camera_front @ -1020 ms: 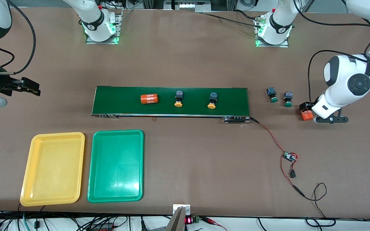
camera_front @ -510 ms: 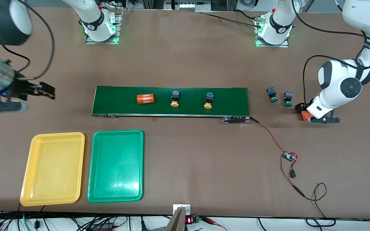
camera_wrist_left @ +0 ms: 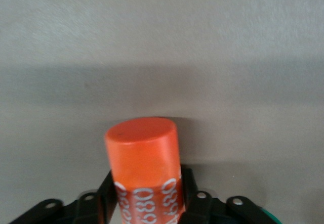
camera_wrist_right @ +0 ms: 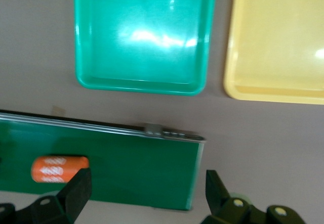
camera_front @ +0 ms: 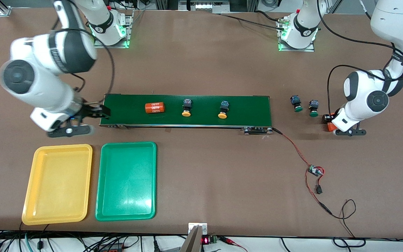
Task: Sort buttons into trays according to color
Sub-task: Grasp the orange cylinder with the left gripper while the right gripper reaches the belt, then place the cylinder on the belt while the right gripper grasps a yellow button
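Two yellow-orange capped buttons (camera_front: 186, 107) (camera_front: 223, 109) lie on the dark-green belt (camera_front: 247, 108). Two green capped buttons (camera_front: 296, 103) (camera_front: 313, 107) lie on the table past the belt's end toward the left arm. The yellow tray (camera_front: 58, 183) and the green tray (camera_front: 126, 181) lie empty, nearer the camera; both show in the right wrist view, green tray (camera_wrist_right: 142, 37) and yellow tray (camera_wrist_right: 278, 42). My right gripper (camera_front: 96, 111) (camera_wrist_right: 146, 196) is open and empty at the belt's end by the right arm. My left gripper (camera_front: 330, 122) (camera_wrist_left: 147, 196) is shut on an orange "4680" cylinder (camera_wrist_left: 144, 168), beside the green capped buttons.
Another orange "4680" cylinder (camera_front: 154, 107) (camera_wrist_right: 58, 168) lies on the belt, toward the right arm's end. A red-black wire with a small circuit board (camera_front: 315, 171) runs from the belt's end toward the camera.
My right arm has swung in from the table's edge to the belt's end. The belt's cylinder and both yellow-orange buttons have shifted toward the right arm. My left gripper has edged toward the green buttons.
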